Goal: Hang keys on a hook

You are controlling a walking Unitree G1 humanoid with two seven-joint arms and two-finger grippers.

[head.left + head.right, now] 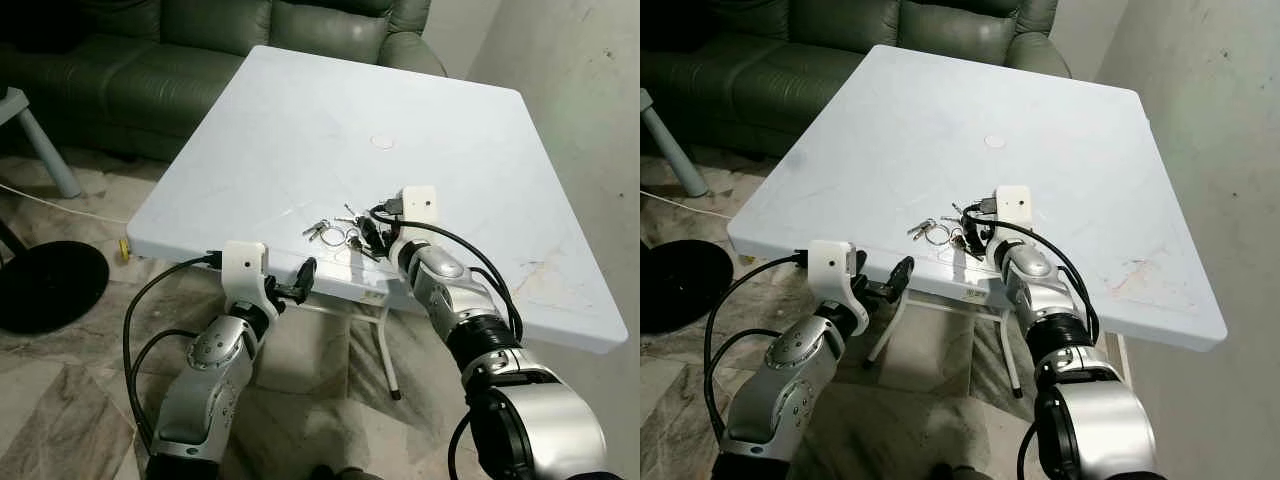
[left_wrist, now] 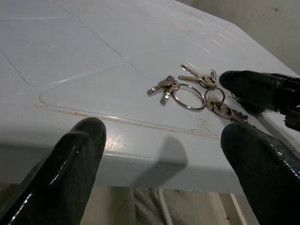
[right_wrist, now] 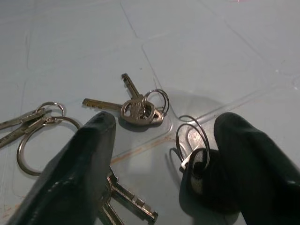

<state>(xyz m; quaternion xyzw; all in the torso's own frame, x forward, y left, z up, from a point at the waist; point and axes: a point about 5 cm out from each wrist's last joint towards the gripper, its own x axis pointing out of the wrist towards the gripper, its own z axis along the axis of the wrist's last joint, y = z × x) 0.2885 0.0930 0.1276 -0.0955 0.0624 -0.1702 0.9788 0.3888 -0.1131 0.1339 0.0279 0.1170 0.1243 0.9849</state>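
Both jaws gape: my right gripper (image 3: 159, 164) straddles silver metal keys (image 2: 187, 89) on the white plastic table (image 1: 300, 120); my left gripper (image 2: 164, 168) hovers at its edge.

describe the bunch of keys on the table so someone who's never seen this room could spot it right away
Find the big white table in front of the green sofa. Near its front edge, just ahead of the right tool, lie the keys: silver keys on linked metal rings, the only loose metal on the white top.

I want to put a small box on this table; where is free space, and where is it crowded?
The white table is bare from the keys back to the sofa-side edge, and on its right half. The near edge is crowded: the keys lie there under the right gripper.
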